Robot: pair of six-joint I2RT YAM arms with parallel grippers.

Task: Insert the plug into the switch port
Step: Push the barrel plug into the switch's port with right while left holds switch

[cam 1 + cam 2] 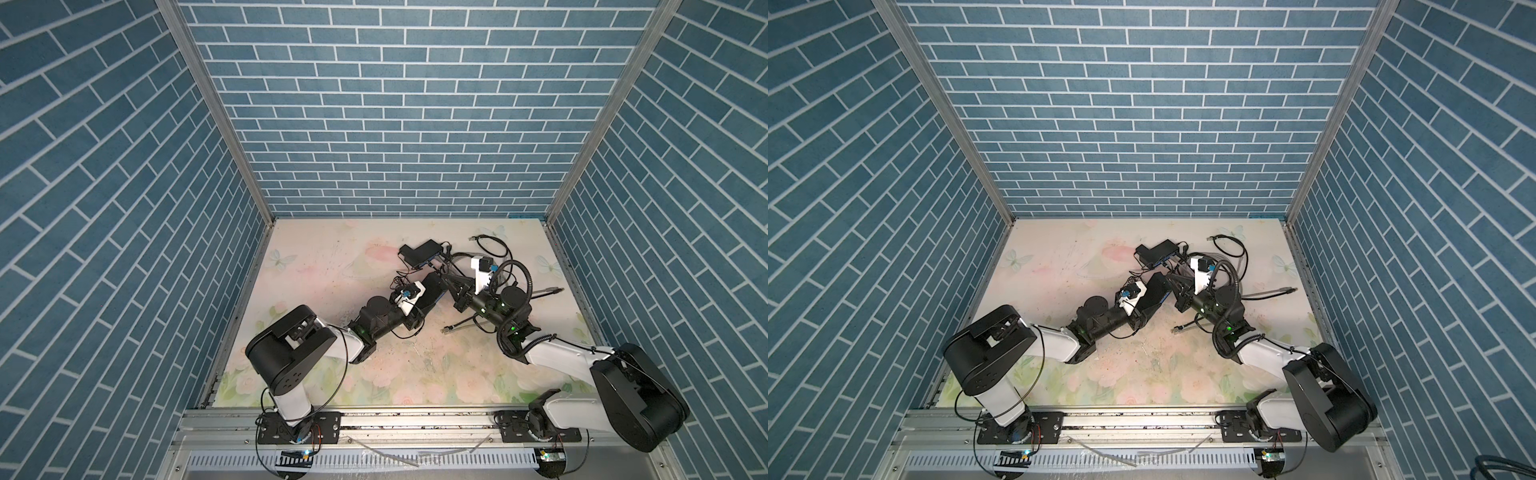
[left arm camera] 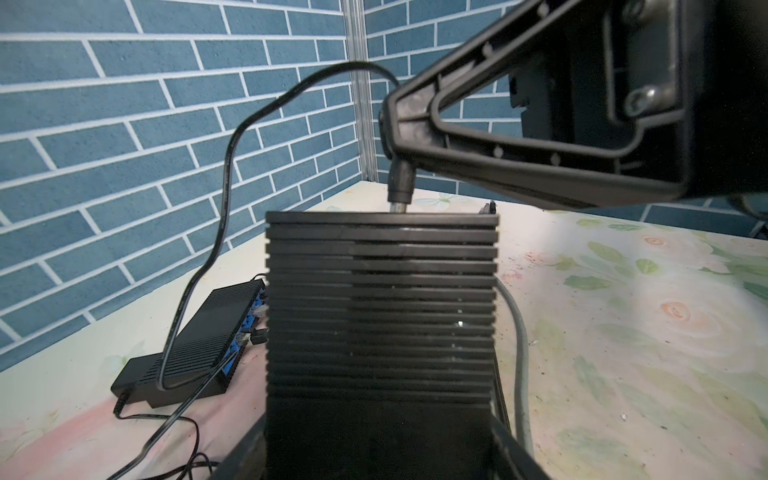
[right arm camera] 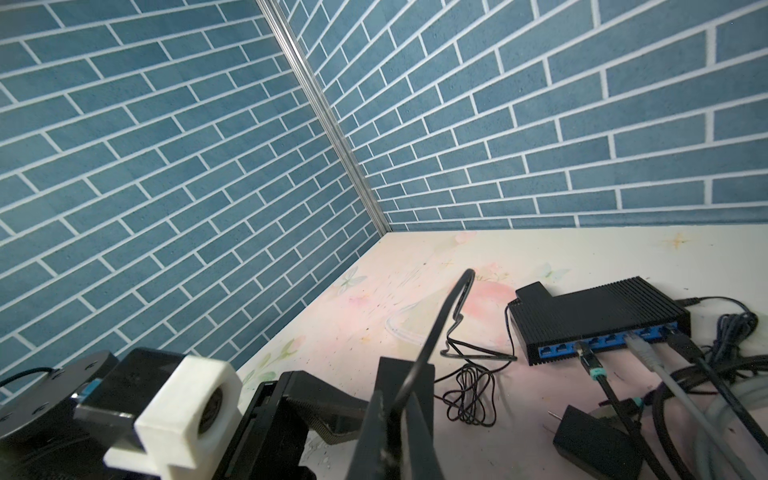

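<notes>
1. The plug (image 2: pixel 401 183) is pinched in the clenched right gripper (image 2: pixel 395 129). Its metal tip is seen at the end face of the switch (image 2: pixel 380 311), near the middle of the table (image 2: pixel 623 316), somewhat toward the back edge. The port is hidden, so whether the tip has entered cannot be told.
2. The switch is grasped across its ribbed body by the left gripper (image 2: pixel 378 419), with the jaws wide on it and the end face turned to the plug.
3. The plug's axis is best lined up with the port first. A straight, gentle push along that axis is then called for, with the switch braced against it.
4. The cable (image 2: pixel 226 187) comes down beside a second switch (image 3: pixel 598 316) lying nearer the back edge. A sideways tug from the cable could tilt the plug.
5. The left arm is stretched low from the front-left corner. The right arm is bent at the elbow and reaches in from the front-right corner, so the grippers meet tip to tip.
</notes>
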